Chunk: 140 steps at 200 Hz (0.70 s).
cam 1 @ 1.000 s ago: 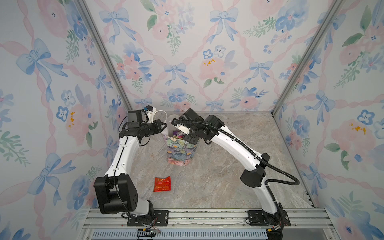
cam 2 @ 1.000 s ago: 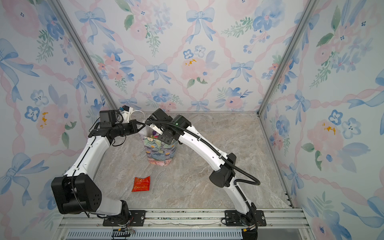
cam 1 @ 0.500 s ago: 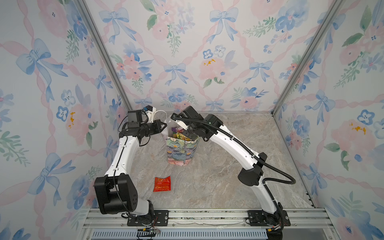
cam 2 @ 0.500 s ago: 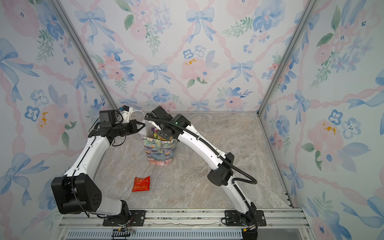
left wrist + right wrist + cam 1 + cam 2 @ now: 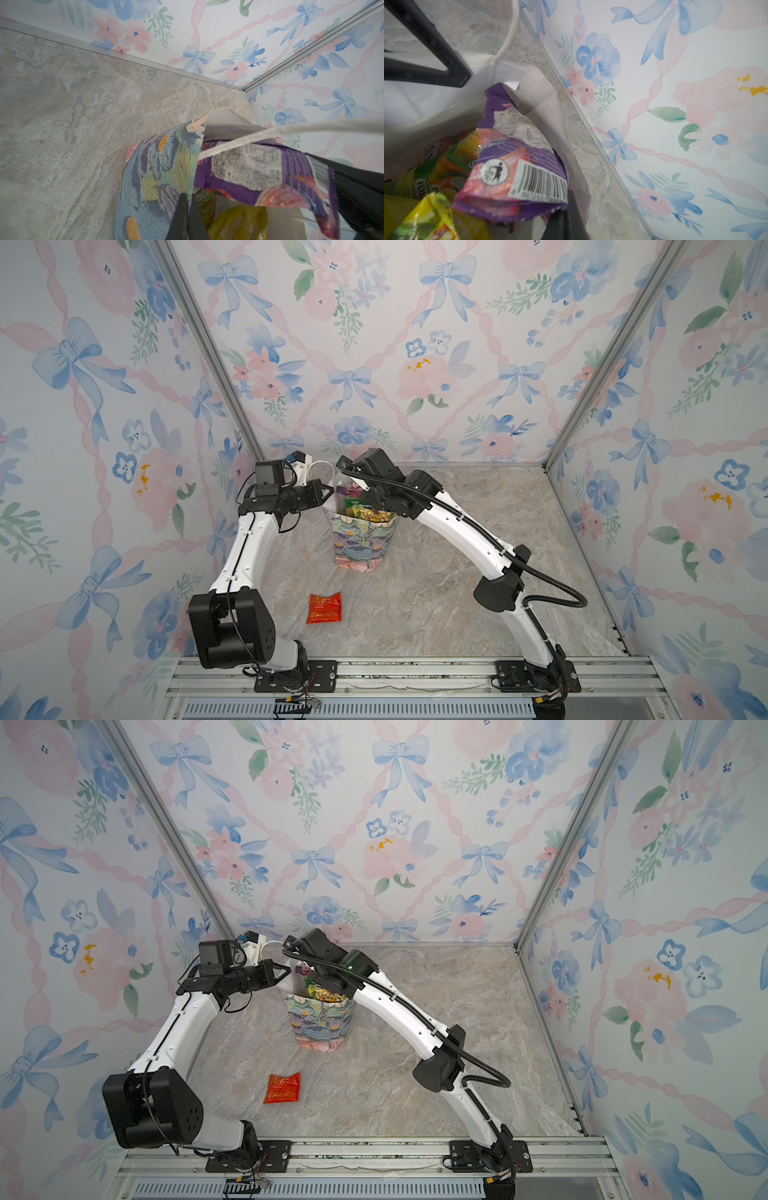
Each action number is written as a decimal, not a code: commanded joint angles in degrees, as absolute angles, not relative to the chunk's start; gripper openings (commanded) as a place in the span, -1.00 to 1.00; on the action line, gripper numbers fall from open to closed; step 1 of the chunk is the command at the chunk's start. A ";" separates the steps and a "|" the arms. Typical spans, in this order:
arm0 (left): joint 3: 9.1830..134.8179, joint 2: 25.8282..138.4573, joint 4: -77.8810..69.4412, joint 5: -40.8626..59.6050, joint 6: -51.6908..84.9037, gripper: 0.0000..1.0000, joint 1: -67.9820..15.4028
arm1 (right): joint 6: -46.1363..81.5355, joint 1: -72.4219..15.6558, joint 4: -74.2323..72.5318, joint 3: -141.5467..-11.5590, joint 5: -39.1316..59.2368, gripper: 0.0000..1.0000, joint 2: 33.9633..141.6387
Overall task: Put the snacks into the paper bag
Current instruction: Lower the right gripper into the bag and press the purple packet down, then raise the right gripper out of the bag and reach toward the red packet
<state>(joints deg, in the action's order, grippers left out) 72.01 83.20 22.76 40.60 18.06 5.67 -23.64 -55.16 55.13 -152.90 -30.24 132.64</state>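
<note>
The flower-print paper bag stands upright at mid-table, packed with snacks that reach past its rim. My left gripper is shut on the bag's left wall and holds the mouth apart. My right gripper is down at the bag's far side, shut, with the barcode end of a purple packet at its tips. That packet pokes up above the rim. Yellow and green packets lie beneath it. One red-orange packet lies flat on the table in front of the bag.
A white cord handle arches over the bag's mouth near my left wrist. The back wall and its metal edge strip run close behind the bag. Marble tabletop stretches to the right and front, ending at the metal rail.
My right gripper has gone from open to shut and its wrist has shifted up and toward the back left over the bag. The left arm and the red-orange packet have not moved.
</note>
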 commanded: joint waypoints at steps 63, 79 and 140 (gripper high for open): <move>70.58 83.41 23.78 41.20 16.96 -1.00 5.98 | -15.54 -57.55 62.23 -153.20 -16.80 0.14 131.94; 70.64 83.40 23.82 41.18 16.96 -1.00 5.98 | -13.72 -57.43 60.52 -151.52 -15.70 0.29 128.15; 70.31 83.01 23.80 40.54 16.90 -1.00 6.07 | -4.24 -56.28 55.22 -145.77 -8.62 0.83 117.61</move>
<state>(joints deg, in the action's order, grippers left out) 71.66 83.20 22.46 40.99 18.06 5.72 -10.46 -56.82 56.93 -147.81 -12.95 121.71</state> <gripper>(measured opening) 0.047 0.892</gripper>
